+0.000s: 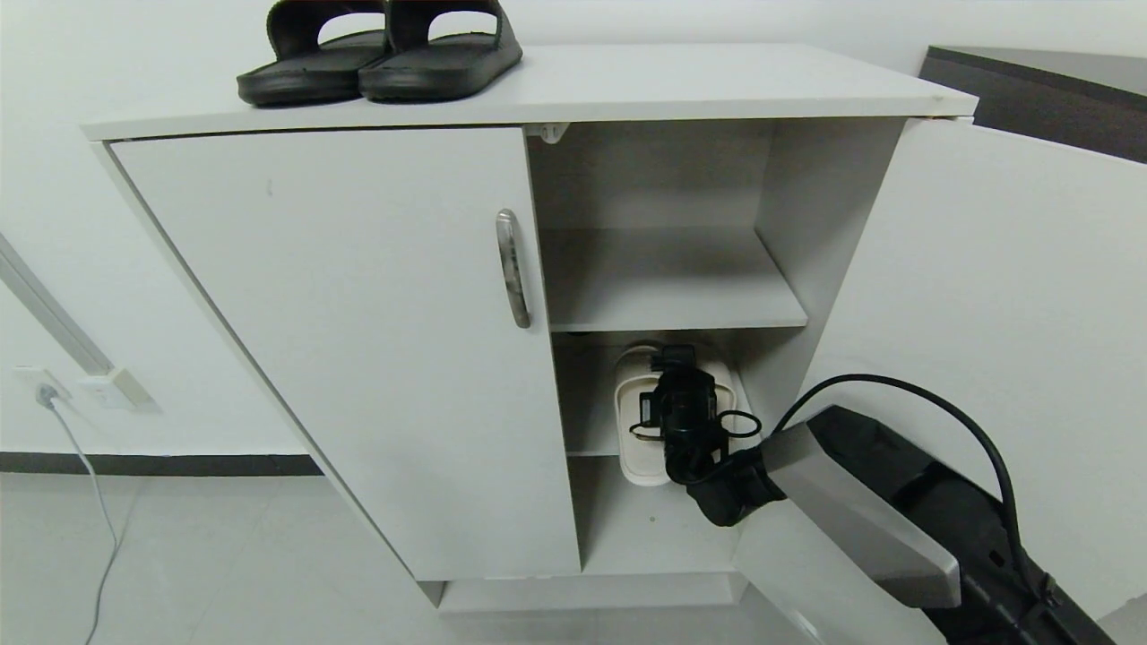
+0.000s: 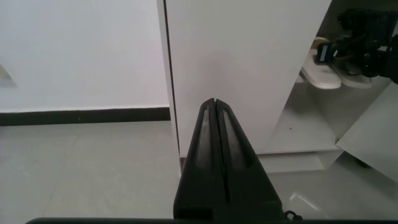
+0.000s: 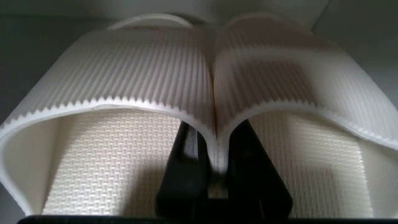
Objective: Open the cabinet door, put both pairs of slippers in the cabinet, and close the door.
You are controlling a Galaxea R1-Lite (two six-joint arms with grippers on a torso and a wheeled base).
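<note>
A pair of black slippers (image 1: 381, 54) sits on top of the white cabinet (image 1: 627, 81), over its left side. The cabinet's right door (image 1: 986, 296) is swung open and its left door (image 1: 358, 340) is closed. A pair of white slippers (image 1: 638, 421) (image 2: 323, 68) lies side by side at the middle shelf, their near ends jutting past its front edge. My right gripper (image 1: 670, 358) (image 3: 214, 158) is inside the cabinet, shut on the white slippers (image 3: 155, 81), pinching their two inner strap walls together. My left gripper (image 2: 214, 104) is shut and empty, low in front of the left door.
The upper shelf (image 1: 672, 287) and the bottom compartment (image 1: 636, 528) hold nothing. A metal handle (image 1: 512, 267) is on the left door's edge. A wall socket with a cable (image 1: 40, 391) is at the far left, above a tiled floor (image 1: 224, 555).
</note>
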